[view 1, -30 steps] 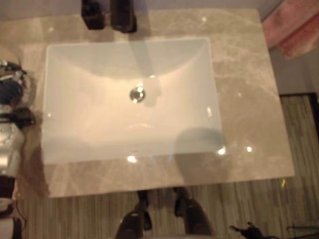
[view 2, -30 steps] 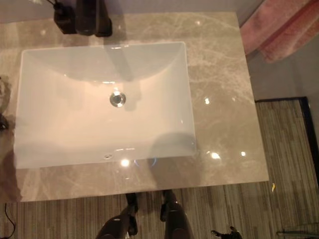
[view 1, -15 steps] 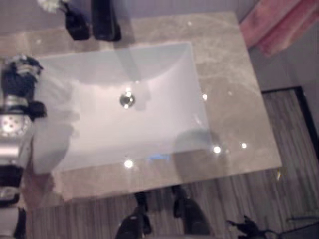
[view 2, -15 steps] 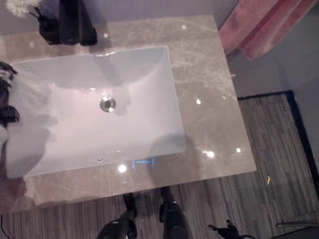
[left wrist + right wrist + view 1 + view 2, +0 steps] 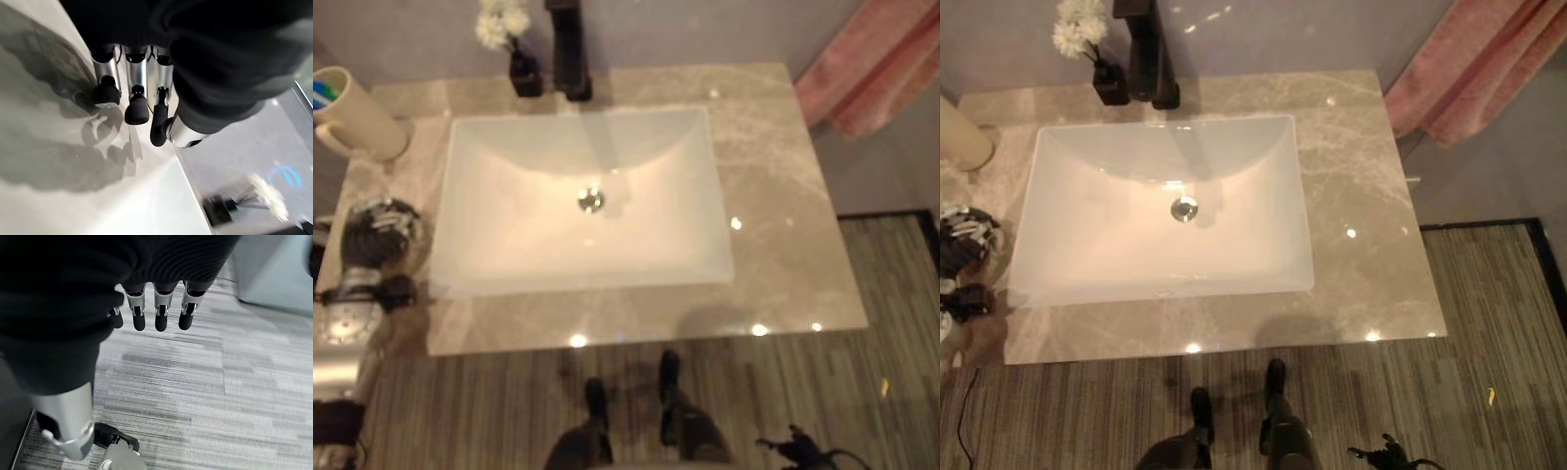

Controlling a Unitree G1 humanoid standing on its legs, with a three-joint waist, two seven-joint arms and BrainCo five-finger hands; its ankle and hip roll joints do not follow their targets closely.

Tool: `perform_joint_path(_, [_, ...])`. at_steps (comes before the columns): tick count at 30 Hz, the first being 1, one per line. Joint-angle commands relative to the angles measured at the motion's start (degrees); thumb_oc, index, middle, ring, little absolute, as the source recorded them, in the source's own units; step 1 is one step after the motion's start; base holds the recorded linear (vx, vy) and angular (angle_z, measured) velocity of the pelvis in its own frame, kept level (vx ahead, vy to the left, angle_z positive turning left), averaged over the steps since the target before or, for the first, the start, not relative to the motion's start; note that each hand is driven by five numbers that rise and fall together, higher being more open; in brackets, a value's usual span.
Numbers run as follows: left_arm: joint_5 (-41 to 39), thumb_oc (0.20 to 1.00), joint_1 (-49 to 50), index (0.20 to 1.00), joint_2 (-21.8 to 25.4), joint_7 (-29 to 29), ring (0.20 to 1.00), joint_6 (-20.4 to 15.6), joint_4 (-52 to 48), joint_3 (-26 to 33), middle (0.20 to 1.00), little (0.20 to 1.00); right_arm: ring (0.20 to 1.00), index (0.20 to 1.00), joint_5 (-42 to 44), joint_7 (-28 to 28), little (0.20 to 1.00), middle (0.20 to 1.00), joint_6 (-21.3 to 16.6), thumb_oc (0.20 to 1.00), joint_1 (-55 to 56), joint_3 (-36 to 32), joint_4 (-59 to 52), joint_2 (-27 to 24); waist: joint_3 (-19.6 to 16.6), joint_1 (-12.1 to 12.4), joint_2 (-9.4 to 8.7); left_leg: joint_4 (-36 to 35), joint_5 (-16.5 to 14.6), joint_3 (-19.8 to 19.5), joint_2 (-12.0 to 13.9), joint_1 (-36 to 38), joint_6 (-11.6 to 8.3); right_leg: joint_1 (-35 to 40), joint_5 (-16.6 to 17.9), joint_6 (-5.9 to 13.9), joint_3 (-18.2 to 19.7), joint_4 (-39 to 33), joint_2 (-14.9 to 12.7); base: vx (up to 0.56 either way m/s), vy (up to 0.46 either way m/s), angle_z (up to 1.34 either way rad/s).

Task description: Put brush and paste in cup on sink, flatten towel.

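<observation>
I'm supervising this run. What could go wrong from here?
1. The cup stands near the counter's back left corner; a reach by the left robot hand might tip it.
2. The vase stands close to the faucet; a sweep there could topple it.

I see the cup (image 5: 357, 116) at the counter's (image 5: 773, 166) far-left corner, something blue-green at its mouth — sink (image 5: 582, 201) centre, pink towel (image 5: 876, 64) hanging far right, left hand (image 5: 374, 235) over the counter's left edge.
</observation>
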Motion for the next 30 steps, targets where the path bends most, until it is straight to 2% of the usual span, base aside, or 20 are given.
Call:
perform_joint_path(1, [0.57,0.200,-3.04,0.200,1.98,1.22,0.200,-1.42,3.95,2.17,0.200,0.200,1.000,1.000,0.97,-0.37,1.000,1.000,0.31,1.000,1.54,-0.43,1.97,-1.25,-1.71,-0.74,-0.79,0.67,-0.41,-4.78,0.55,-5.23,1.51,4.40,-5.61,4.83,-1.90,0.23,-1.82,0.00,0.000,0.00])
perform_joint_path(5, [0.50,0.200,-5.54,0.200,4.09,2.40,0.200,-1.70,5.78,2.47,0.200,0.200,1.000,1.000,1.46,-0.10,1.000,1.000,0.41,1.000,1.91,-0.16,3.16,-1.15,-1.64,-0.88,-0.92,0.67,-0.20,-4.71,0.55,-5.60,1.36,4.07,-5.53,4.89,-2.15,0.23,-1.79,0.00,0.000,0.00])
perform_joint_path(7, [0.26,0.200,-10.08,0.200,7.83,3.45,0.200,-1.62,8.30,1.15,0.200,0.200,1.000,1.000,2.36,0.26,1.000,1.000,0.46,1.000,1.71,0.27,3.78,-1.68,-1.22,-1.45,-0.95,0.67,0.19,-4.65,0.52,-6.62,1.20,3.06,-5.25,5.12,-2.25,0.23,-1.71,0.03,0.012,0.02])
perform_joint_path(13, [0.06,0.200,-16.15,0.200,12.23,5.49,0.200,-0.89,12.03,-1.48,0.200,0.200,1.000,1.000,4.55,-0.57,1.000,1.000,0.72,1.000,1.80,-1.89,4.89,-3.21,-0.88,-2.22,-1.01,0.67,0.66,-4.42,0.64,-8.56,0.99,1.02,-4.58,5.75,-2.08,0.23,-1.57,0.06,0.017,0.00])
perform_joint_path(23, [-1.05,0.200,-20.64,0.200,12.87,7.21,0.200,-0.61,15.89,-3.38,0.200,0.200,1.000,1.000,6.02,-0.77,1.000,1.000,0.90,1.000,1.98,-2.44,4.76,-3.39,-0.78,-2.78,-1.35,0.67,0.48,-4.72,0.88,-9.58,0.90,0.07,-5.01,5.69,-2.10,0.23,-1.48,0.07,0.011,-0.03])
perform_joint_path(30, [-1.39,0.200,-29.01,0.200,16.11,7.76,0.200,-0.17,21.60,-8.61,0.200,0.200,1.000,1.000,7.34,-1.11,1.000,1.000,0.33,1.000,0.81,-1.52,2.41,-4.10,-0.66,-3.44,-1.71,0.67,0.74,-5.02,0.96,-10.97,0.82,-1.39,-4.77,5.80,-1.76,0.23,-1.21,0.03,0.002,0.01])
